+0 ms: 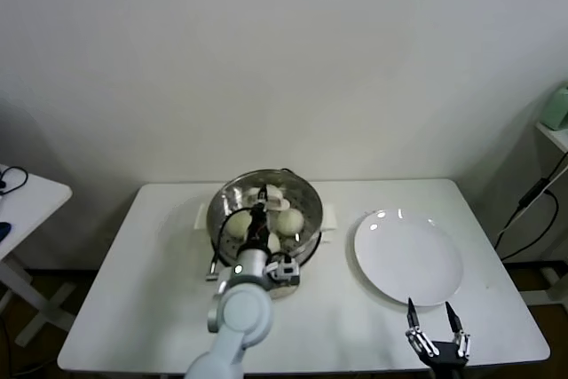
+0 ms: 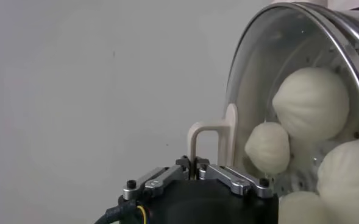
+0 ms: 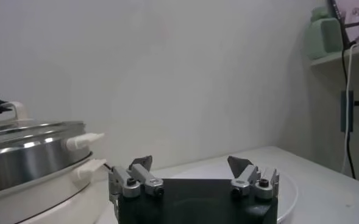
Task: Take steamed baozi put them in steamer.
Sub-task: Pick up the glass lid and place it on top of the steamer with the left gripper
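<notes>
The steamer (image 1: 306,204) stands at the back middle of the table, and the steel pot (image 3: 27,155) also shows in the right wrist view. A round glass lid (image 2: 252,73) lies over it. My left gripper (image 2: 193,163) is shut on the lid's white handle (image 2: 213,131), above the pot's middle (image 1: 260,208). Through the glass I see several creamy-white steamed baozi (image 2: 310,103) (image 2: 267,147) (image 1: 290,219) inside. My right gripper (image 1: 432,312) (image 3: 191,163) stands open and empty at the table's front right, just before the plate.
An empty white plate (image 1: 408,259) lies to the right of the steamer. A small white table (image 1: 27,197) stands at the far left. A shelf with cables (image 1: 555,130) is at the far right.
</notes>
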{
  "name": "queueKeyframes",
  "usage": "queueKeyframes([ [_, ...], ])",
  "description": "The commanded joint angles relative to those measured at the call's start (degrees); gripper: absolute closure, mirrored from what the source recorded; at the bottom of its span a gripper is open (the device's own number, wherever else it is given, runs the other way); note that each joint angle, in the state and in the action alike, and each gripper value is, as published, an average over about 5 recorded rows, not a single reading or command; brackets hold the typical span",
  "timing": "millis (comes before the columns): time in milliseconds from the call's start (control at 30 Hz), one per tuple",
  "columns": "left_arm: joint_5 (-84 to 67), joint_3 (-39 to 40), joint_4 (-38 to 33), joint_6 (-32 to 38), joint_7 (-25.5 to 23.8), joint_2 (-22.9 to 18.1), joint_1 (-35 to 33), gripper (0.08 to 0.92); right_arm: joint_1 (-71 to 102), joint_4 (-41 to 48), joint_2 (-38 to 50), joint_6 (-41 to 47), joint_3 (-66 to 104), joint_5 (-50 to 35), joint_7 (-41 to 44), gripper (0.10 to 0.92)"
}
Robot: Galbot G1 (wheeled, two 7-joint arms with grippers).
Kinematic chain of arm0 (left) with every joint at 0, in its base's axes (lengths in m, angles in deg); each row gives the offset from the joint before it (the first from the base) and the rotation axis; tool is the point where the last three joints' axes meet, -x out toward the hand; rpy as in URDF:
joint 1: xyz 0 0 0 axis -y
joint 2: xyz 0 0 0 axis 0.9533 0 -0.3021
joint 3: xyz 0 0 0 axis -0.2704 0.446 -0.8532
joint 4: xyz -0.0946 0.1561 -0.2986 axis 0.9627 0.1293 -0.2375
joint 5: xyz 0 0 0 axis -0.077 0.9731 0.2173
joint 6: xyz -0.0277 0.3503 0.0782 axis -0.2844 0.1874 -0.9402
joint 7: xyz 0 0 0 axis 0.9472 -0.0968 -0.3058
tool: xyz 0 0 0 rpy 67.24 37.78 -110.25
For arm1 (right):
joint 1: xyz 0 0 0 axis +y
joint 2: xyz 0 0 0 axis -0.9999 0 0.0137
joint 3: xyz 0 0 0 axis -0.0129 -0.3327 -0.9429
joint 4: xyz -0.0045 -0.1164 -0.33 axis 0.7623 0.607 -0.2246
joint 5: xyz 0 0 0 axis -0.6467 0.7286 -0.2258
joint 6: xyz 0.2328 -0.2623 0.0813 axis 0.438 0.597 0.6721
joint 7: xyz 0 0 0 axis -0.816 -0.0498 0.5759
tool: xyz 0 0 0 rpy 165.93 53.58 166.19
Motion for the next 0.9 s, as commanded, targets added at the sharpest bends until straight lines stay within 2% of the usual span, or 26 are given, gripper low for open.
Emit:
queueKeyframes([
  [33, 0.21, -0.16, 0.73, 0.15, 0.31, -0.32, 0.33, 0.863, -0.05, -0.01, -0.07, -0.08, -0.08, -0.11, 0.04, 0.203],
  [900, 0.23, -0.86, 2.28, 0.98, 2.39, -0.52, 0.53, 0.863, 0.05, -0.39, -0.18, -0.21, 0.31, -0.25, 0.07, 0.203],
])
